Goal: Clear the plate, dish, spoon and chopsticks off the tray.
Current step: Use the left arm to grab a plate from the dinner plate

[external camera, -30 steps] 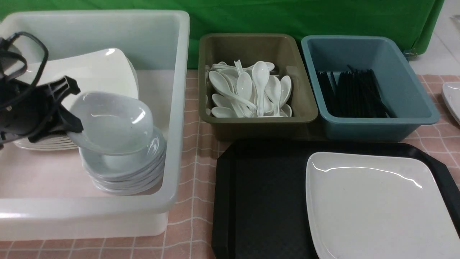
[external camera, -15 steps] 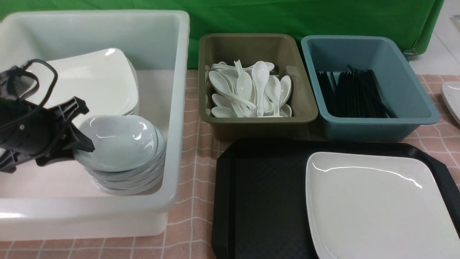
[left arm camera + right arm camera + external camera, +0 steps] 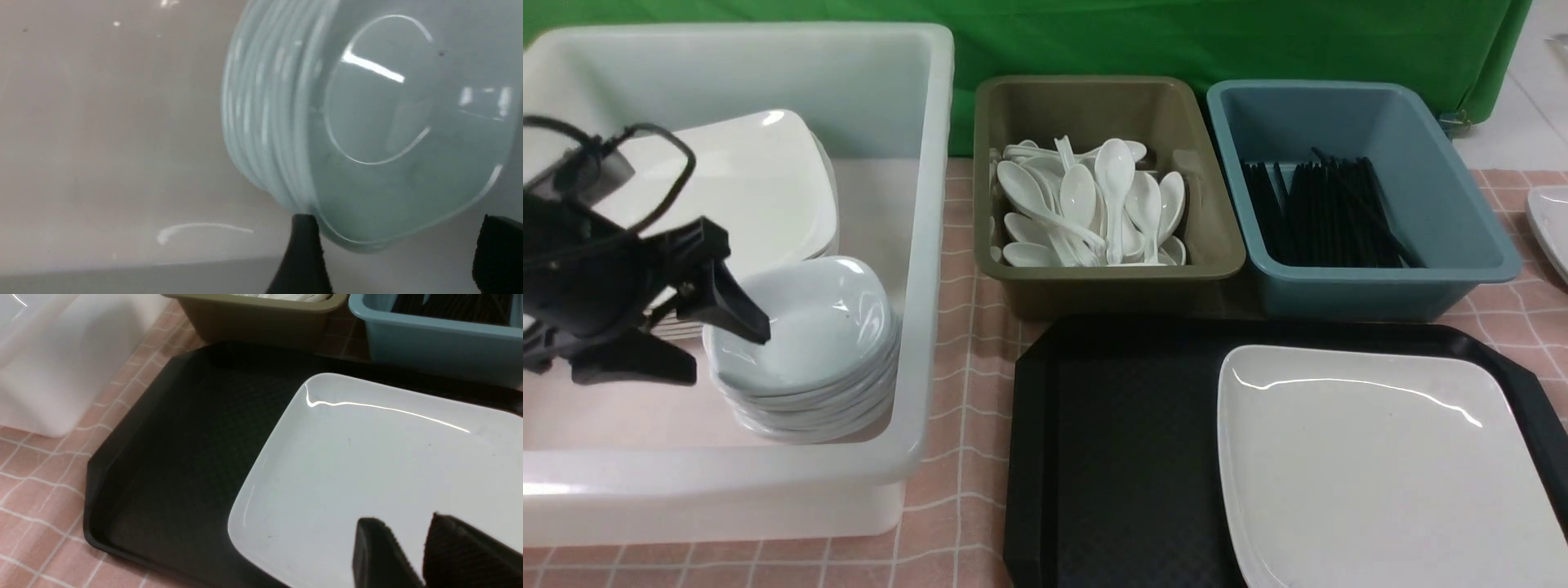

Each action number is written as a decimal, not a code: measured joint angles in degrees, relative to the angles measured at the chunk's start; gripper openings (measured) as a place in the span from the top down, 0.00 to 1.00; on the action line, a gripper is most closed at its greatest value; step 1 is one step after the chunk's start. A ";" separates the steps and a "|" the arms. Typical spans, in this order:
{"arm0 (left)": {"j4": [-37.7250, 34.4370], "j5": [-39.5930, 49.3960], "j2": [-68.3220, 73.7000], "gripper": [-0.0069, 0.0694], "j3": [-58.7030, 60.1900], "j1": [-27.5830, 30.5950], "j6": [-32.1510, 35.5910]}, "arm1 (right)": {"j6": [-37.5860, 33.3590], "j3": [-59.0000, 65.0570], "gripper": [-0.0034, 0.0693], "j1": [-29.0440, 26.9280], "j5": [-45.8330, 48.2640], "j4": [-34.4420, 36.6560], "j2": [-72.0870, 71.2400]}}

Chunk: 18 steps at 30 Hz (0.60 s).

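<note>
Where the white tub (image 3: 927, 245) sits at the left, the left claw (image 3: 727, 355) stands spread, gripping nothing, its jaws either side of the rim of the dish (image 3: 809, 327) atop a nested stack (image 3: 809, 408) beside piled plates (image 3: 760, 180). Next come the olive tub (image 3: 987, 204) of spoons (image 3: 1094, 204) and the blue tub (image 3: 1462, 212) of chopsticks (image 3: 1323, 212). Rightmost, the plate (image 3: 1380, 474) lies alone on the tray (image 3: 1119, 449), under the right claw (image 3: 403, 519), slightly parted and empty. Glossy, stiff and likely slippery, it wants pinching at its upturned rim.

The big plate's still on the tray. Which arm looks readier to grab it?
Likely right. Its jaws sit over the plate; the left arm's are away at the dish stack in the white bin.
</note>
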 joint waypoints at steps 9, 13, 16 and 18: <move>-5.97 5.17 -0.50 0.81 -7.40 -16.11 2.28 | 0.00 0.00 0.62 0.00 0.00 0.00 0.00; -6.56 1.40 0.65 0.90 -7.52 -31.58 0.98 | 0.00 0.00 0.62 0.00 0.00 0.00 0.00; -6.50 -2.83 3.37 0.88 -7.64 -42.10 -0.85 | 0.00 0.00 0.62 0.00 0.00 0.00 0.00; -6.04 -8.50 6.79 0.84 -7.64 -48.43 -3.00 | 0.00 0.00 0.62 0.00 0.00 0.00 0.00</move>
